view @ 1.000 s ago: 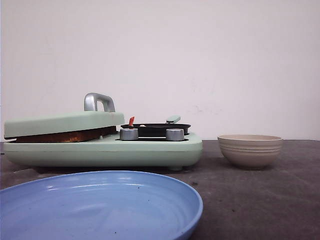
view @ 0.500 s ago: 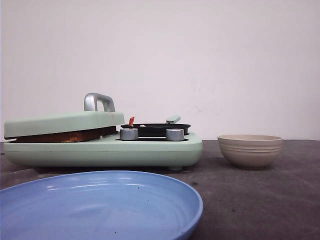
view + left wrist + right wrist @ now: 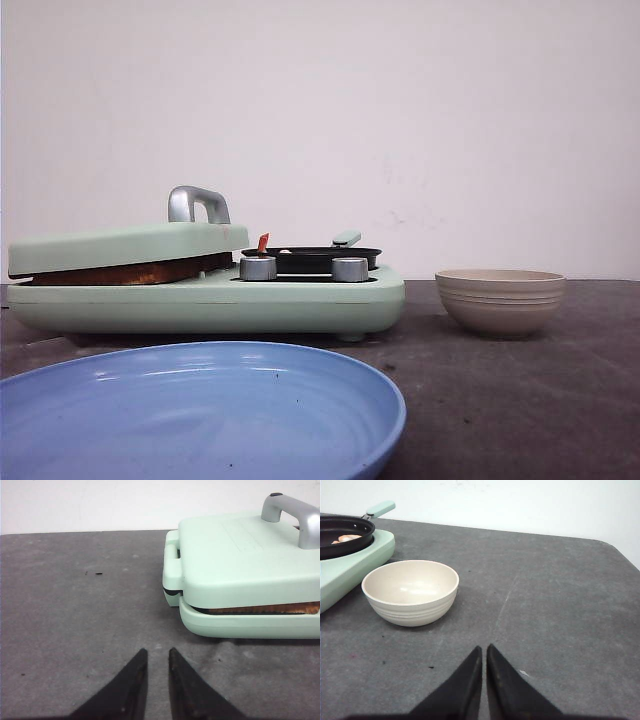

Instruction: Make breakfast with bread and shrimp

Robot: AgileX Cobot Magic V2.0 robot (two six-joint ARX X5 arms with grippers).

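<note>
We see a dark grey table (image 3: pixel 500 400) carrying everything. Biggest item on it is the mint-green breakfast maker (image 3: pixel 210 300), sitting left of centre in the front view. Its hinged press lid (image 3: pixel 240 565) with the silver handle (image 3: pixel 197 204) is down over the bread (image 3: pixel 260 610); only a browned crust edge shows in the slot between lid and base, so we can't count slices. The blue plate (image 3: pixel 200 420) sits nearest the camera, in front of the maker. The small black pan (image 3: pixel 315 258) rests on the maker's right half, mint handle pointing away. The beige ribbed bowl (image 3: pixel 410 592) stands just beside the maker's right end, not touching.

Two silver knobs (image 3: pixel 258 268) front the pan. The shrimp (image 3: pixel 263 242) shows in the front view as an orange-red tip poking above the pan rim; pale pieces inside the pan (image 3: pixel 347 538) are too small to identify.

Left gripper (image 3: pixel 156 655) hovers over bare table near the maker's hinge end, tips slightly apart, holding nothing. Right gripper (image 3: pixel 484 652) hovers over bare table near the bowl, tips nearly together, holding nothing.
</note>
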